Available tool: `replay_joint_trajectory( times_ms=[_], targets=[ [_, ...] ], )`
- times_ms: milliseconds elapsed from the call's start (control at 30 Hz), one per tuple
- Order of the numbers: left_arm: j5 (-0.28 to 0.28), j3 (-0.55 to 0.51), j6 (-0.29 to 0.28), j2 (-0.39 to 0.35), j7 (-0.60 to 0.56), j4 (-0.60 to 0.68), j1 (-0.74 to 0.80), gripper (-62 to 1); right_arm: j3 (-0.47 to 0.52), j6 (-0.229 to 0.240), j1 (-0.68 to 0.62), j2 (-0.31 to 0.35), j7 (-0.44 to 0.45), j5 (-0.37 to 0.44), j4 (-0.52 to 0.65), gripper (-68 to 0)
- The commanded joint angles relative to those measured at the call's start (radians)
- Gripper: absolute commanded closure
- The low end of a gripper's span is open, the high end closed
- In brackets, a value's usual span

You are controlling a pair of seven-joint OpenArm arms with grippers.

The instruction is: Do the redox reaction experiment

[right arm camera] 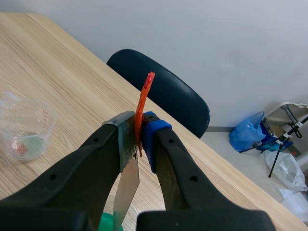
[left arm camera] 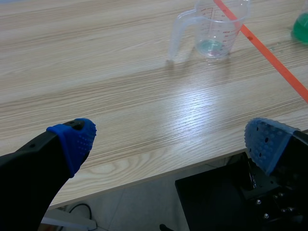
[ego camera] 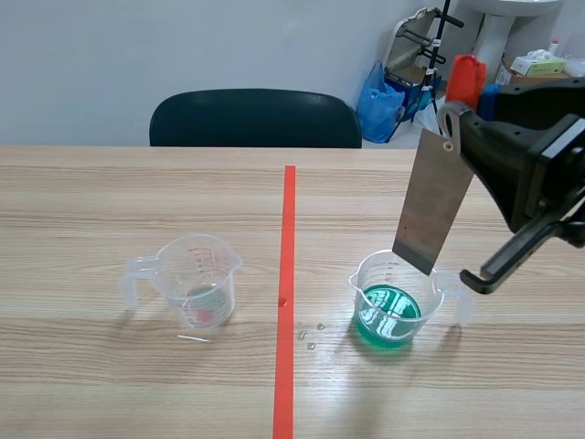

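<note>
Right gripper [right arm camera: 139,138] clamped on metal plate [ego camera: 434,201], plate hanging tilted, lower edge over mouth of green-liquid cup [ego camera: 364,291]. Left gripper [left arm camera: 171,139] fingers wide apart, holding nothing, at near table edge. Second cup [ego camera: 196,274] left of tape line [ego camera: 289,238], nearly empty

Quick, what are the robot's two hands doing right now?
Left gripper: open, holding nothing.
Right gripper: shut on the metal plate.
</note>
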Motion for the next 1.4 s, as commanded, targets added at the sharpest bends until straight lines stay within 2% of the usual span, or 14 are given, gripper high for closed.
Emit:
replay_joint_trajectory(
  times_ms=[0, 200, 1033, 1167, 1267, 1367],
  targets=[
    [-0.003, -0.012, 0.002, 0.011, -0.013, 0.011, 0.001, -62.3, 0.013, -0.006, 0.007, 0.007, 0.016, 0.011, 0.025, -1.3],
    [-0.003, -0.012, 0.002, 0.011, -0.013, 0.011, 0.001, -62.3, 0.013, -0.006, 0.007, 0.007, 0.014, 0.034, 0.025, -1.3],
    [-0.003, -0.012, 0.002, 0.011, 0.009, 0.011, 0.001, -62.3, 0.013, -0.007, 0.007, 0.007, 0.014, 0.034, 0.02, -1.3],
    [-0.003, -0.012, 0.002, 0.011, 0.009, 0.011, 0.001, -62.3, 0.005, -0.002, 0.015, 0.007, 0.039, 0.034, -0.011, -1.3],
    [-0.003, -0.012, 0.002, 0.011, 0.009, 0.011, 0.001, -62.3, -0.013, 0.028, 0.032, 0.007, 0.062, 0.034, -0.054, -1.3],
    [-0.003, -0.012, 0.002, 0.01, 0.009, 0.011, 0.001, -62.3, -0.034, 0.031, 0.057, 0.006, 0.089, 0.034, -0.097, -1.3]
  ],
)
